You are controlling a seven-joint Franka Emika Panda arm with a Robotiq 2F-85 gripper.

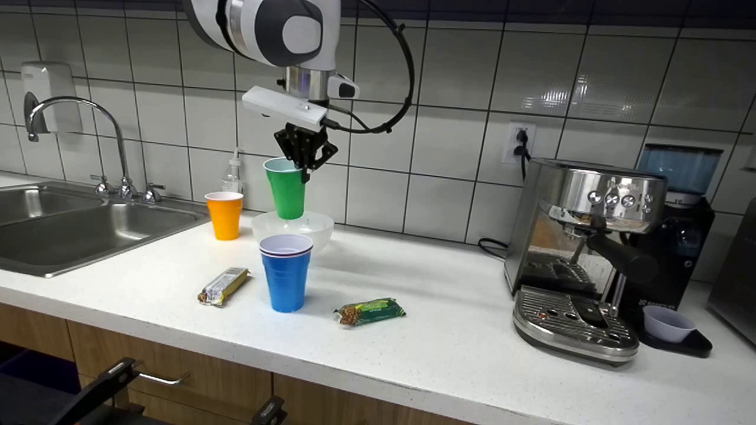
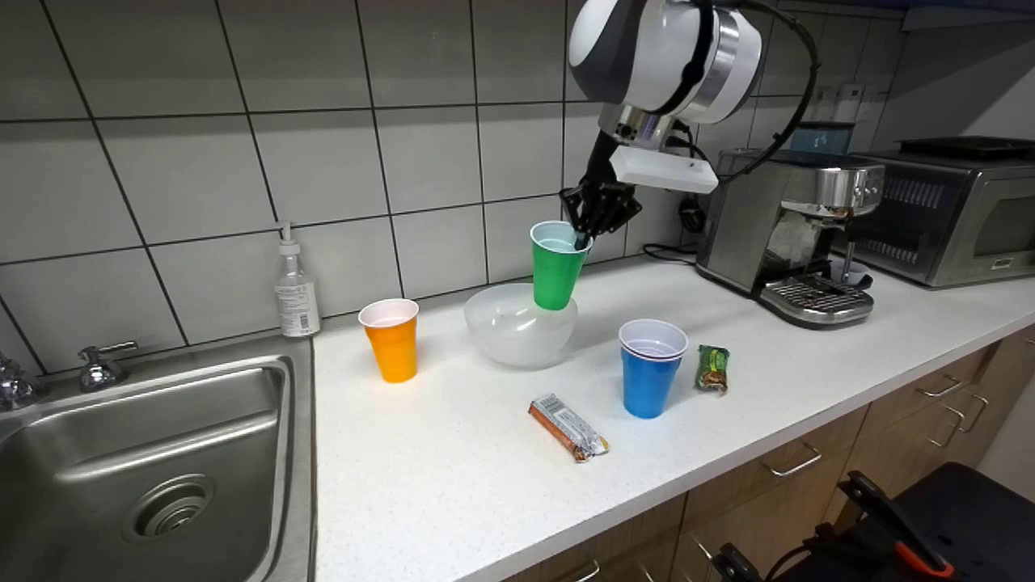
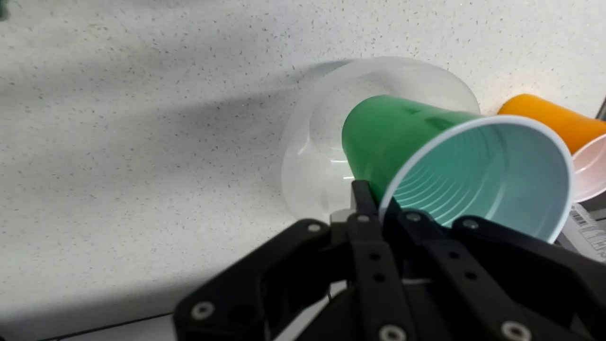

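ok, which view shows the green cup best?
Wrist view: the green cup is largest there, its open mouth exposing the ribbed inside, with the gripper shut on its rim. Both exterior views show it smaller, mostly outer wall with some inside.

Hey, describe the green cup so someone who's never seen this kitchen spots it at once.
From the steel sink, follow the white countertop past the orange cup to the translucent bowl. Over that bowl, the green plastic cup hangs, pinched at its rim by black fingers. Unlike the orange cup and stacked blue cups, it's green and off the countertop.
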